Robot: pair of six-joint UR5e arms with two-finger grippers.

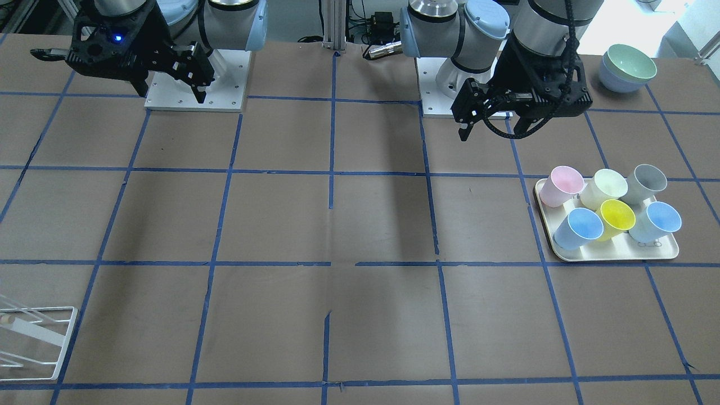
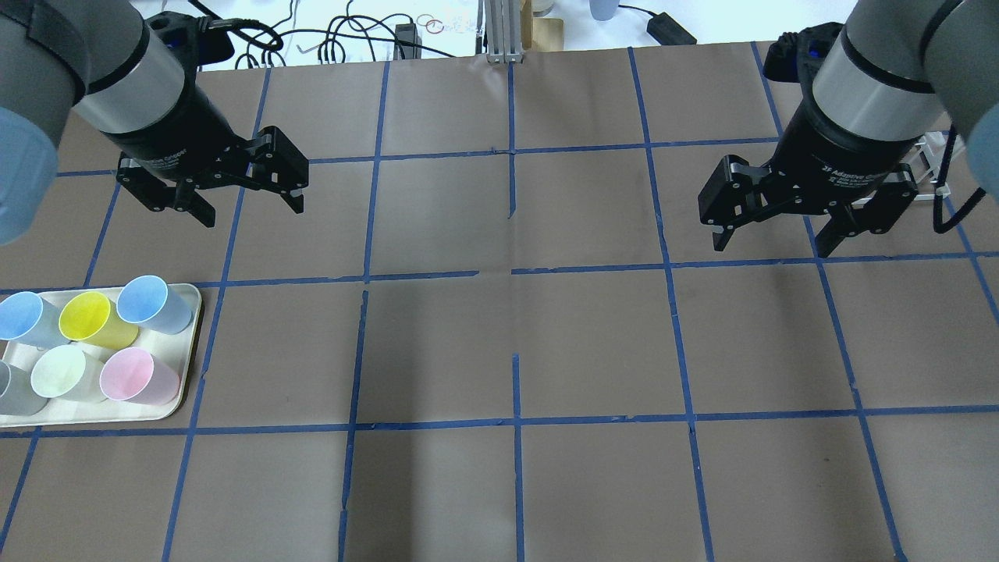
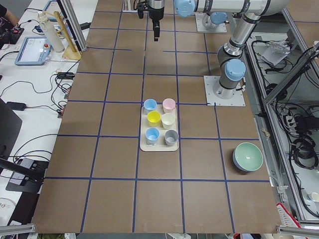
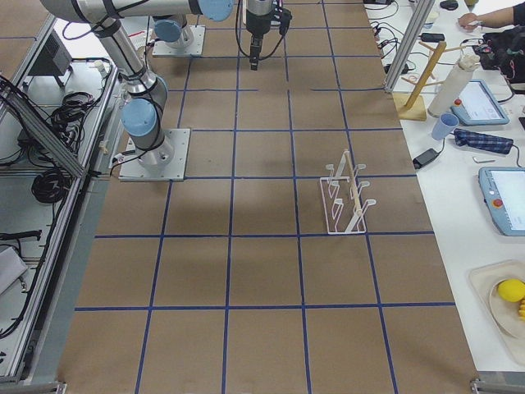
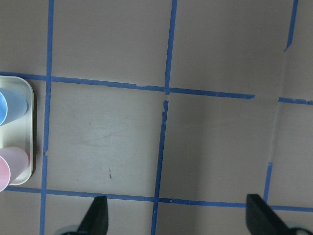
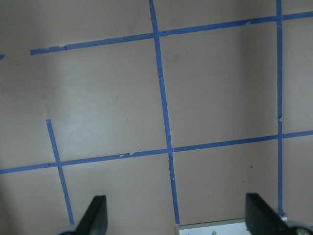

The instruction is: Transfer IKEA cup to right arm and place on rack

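Both wide open, nothing held: left gripper [image 2: 250, 204] and right gripper [image 2: 773, 243] hover above the table. IKEA cup [image 2: 58, 373] sits on the cream tray [image 2: 190, 343] on the robot's left, between the pink cup [image 2: 129, 376] and grey cup [image 2: 12, 388]. Rack [image 4: 344, 201] stands on the right side, well apart from both.

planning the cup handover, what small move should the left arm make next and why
Probably swing the left gripper toward the tray and over the IKEA cup. Both it and the right gripper hang open and empty above the table, and the cup sits on the tray between the pink cup and the grey cup.
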